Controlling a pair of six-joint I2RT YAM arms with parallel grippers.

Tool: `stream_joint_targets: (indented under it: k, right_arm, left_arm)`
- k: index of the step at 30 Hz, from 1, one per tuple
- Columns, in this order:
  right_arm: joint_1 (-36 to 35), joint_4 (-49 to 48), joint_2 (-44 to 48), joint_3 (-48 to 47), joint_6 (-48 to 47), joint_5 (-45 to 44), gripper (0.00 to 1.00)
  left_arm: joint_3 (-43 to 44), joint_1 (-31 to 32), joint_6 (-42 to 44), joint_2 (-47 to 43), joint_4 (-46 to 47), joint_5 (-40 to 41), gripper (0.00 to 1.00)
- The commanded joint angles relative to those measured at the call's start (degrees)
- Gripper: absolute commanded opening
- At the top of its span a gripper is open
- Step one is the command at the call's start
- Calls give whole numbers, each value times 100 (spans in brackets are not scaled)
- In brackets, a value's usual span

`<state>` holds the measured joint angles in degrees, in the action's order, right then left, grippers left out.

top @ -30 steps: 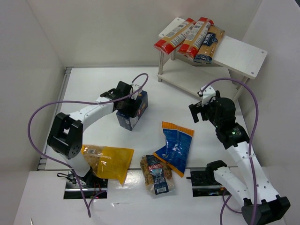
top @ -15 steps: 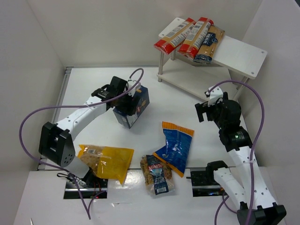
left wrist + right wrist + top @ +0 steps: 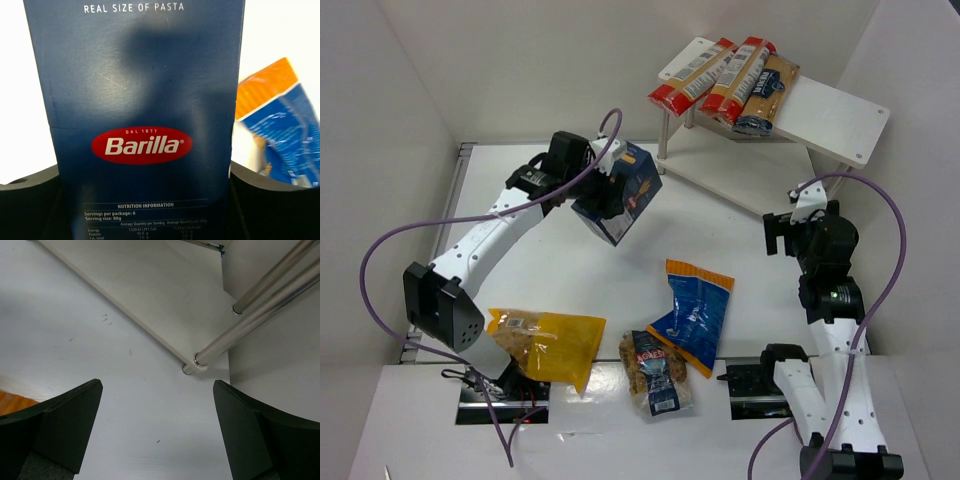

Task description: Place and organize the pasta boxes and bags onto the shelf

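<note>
Surface: white table (image 3: 560, 290) enclosed by white walls. All positions below are referenced to the shelf (image 3: 840, 115), which stands at the far right corner.
Shelf state: the upper board carries the spaghetti packs (image 3: 720, 75) on its left half, and its right half is bare. The visible part of the lower board is bare.
Pasta box: the pasta box (image 3: 620, 195) is to the left of the shelf, near its left legs and not touching them. It is tilted and appears to be clear of the table.
Left gripper: the left gripper (image 3: 145, 200) has its fingers pinching the pasta box across its width. In the wrist view both pads bear on the side edges near the nutrition panel.
Right gripper: the right gripper (image 3: 157, 435) has its fingers spread with nothing between them. It is just in front of the shelf, beside a metal leg (image 3: 240, 340).
Bags: the blue bag (image 3: 692, 312), yellow bag (image 3: 545, 340) and clear bag (image 3: 655, 372) lie flat, well in front of the shelf.
Governing relation: the shelf lies to the right of the held box. The long axis of the box runs out from the fingers, roughly toward the shelf's left end.
Nearer arm: the left arm already holds the box. The right arm is nearer the shelf but is empty.
Next move requirement (judgement): carry the box rightward and level it. The lower board or the bare right half of the upper board offers room. The left legs lie in the path.
</note>
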<state>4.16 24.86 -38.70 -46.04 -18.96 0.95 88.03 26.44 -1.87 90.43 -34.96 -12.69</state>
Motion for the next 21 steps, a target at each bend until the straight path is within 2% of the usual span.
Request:
stream_joint_targets:
  k: [1, 7, 8, 16, 17, 21]
  right_arm:
    - [172, -157, 125, 7, -2, 115, 100]
    - [366, -157, 126, 60, -2, 309, 100]
    - [366, -157, 126, 60, -2, 309, 100]
    - [366, -157, 73, 60, -2, 309, 100]
    - [366, -157, 73, 60, -2, 309, 100]
    - [366, -157, 73, 60, -55, 309, 100]
  left_arm:
    - [1056, 2, -103, -70, 334, -742, 13]
    - [1181, 55, 11, -183, 174, -858, 10]
    - [973, 55, 11, -184, 243, -806, 9]
    - [-635, 116, -524, -394, 2175, 90, 9]
    - [-760, 116, -525, -395, 2534, 352, 9]
    - [-901, 178, -587, -176, 2915, 785, 6]
